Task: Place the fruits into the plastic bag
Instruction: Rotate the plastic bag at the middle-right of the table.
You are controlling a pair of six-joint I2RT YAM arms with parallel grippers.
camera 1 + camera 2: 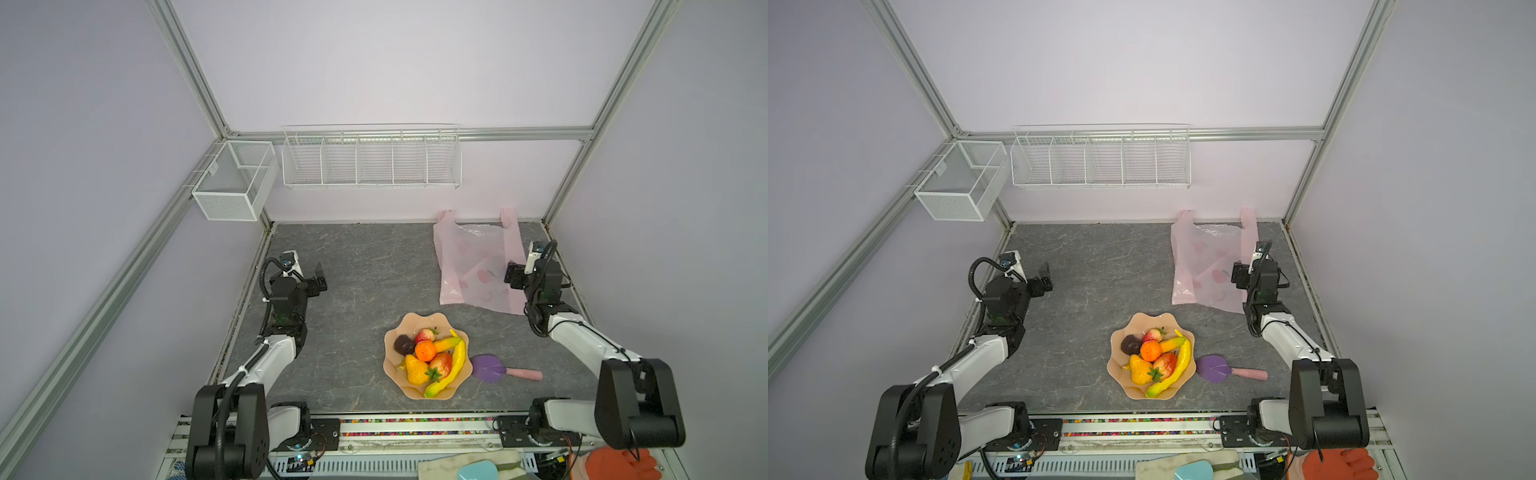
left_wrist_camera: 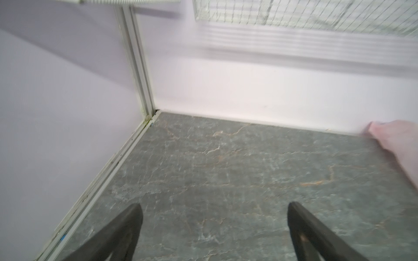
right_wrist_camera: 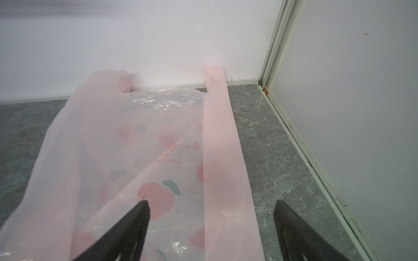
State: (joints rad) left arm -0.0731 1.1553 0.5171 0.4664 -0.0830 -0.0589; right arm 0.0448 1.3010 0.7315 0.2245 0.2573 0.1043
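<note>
Grey marbled tabletop (image 1: 365, 270), lilac walls, aluminium framing. Right gripper (image 3: 211, 204) spread wide and empty, poised well above the plastic bag (image 3: 135, 146); one finger above a printed peach, its twin past the bag's edge over bare stone. Left gripper (image 2: 214, 208) equally wide, holding nothing, hovering above bare stone near the left wall.

Outward from the right claw: bag lying flat at the table's far right, mouth and two loop handles towards the back wall, handle tips turned up against it. Mouth apparently collapsed; no fruit inside, as far as the thin film shows.

Towards the front, well apart from both claws: peach scalloped bowl (image 1: 409, 323) carrying all the fruits (image 1: 425, 351): two bananas (image 1: 1183, 359), tangerine (image 1: 1150, 350), two strawberries (image 1: 1166, 365), pear (image 1: 1139, 370), dark round fruit (image 1: 1131, 344). Just beside the bowl, a purple paddle (image 1: 490, 368) with pink handle, no part of the job. High on the back wall, a wire rack (image 1: 372, 160), and on the left wall a mesh box (image 1: 232, 183), out of play.

Stage, by the look of it: the very start, nothing bagged, bag-opening in hand. Next move probably calls for pinching a single layer near the mouth or a handle, lifting to open a gap, then ferrying fruit across with the other arm. Film thin, likely to slip or rise doubled; shallow, careful pinch advised.
</note>
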